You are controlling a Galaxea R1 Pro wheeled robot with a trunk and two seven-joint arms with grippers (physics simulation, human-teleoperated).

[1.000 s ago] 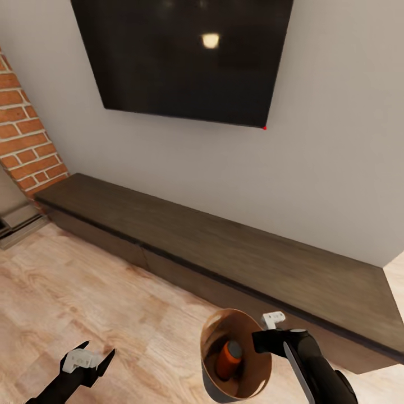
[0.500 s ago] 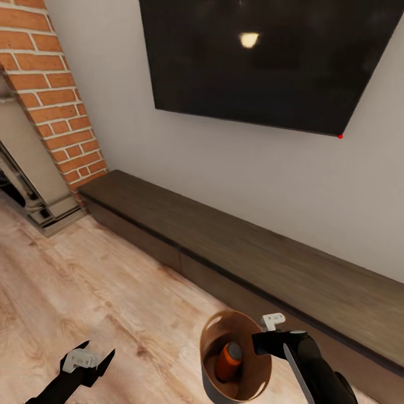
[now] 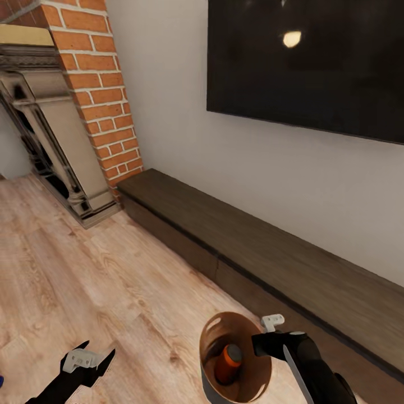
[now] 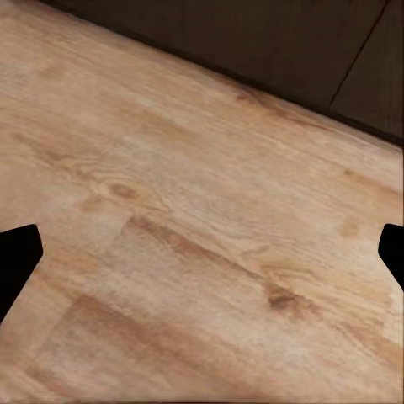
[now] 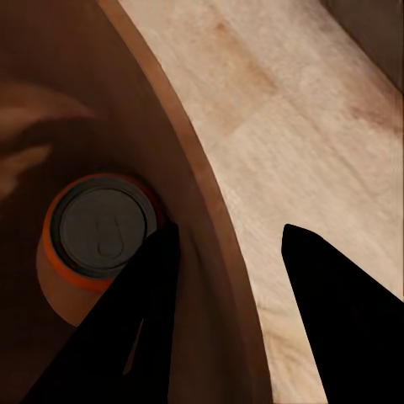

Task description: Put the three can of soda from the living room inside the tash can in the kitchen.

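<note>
Carrying the bin with a can inside

The right gripper point(image 3: 264, 342) pinches the rim of the tash can point(image 3: 235, 359) — one jaw inside, one outside — so it rides along above the wood floor point(image 3: 84, 269). An orange soda can point(image 3: 229, 362) sits in it. The left gripper point(image 3: 90, 359) hangs spread — holding nothing.

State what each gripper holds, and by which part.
The right gripper holds the trash can by its rim, one finger inside and one outside; an orange soda can sits inside. The left gripper is open, holding nothing.
</note>
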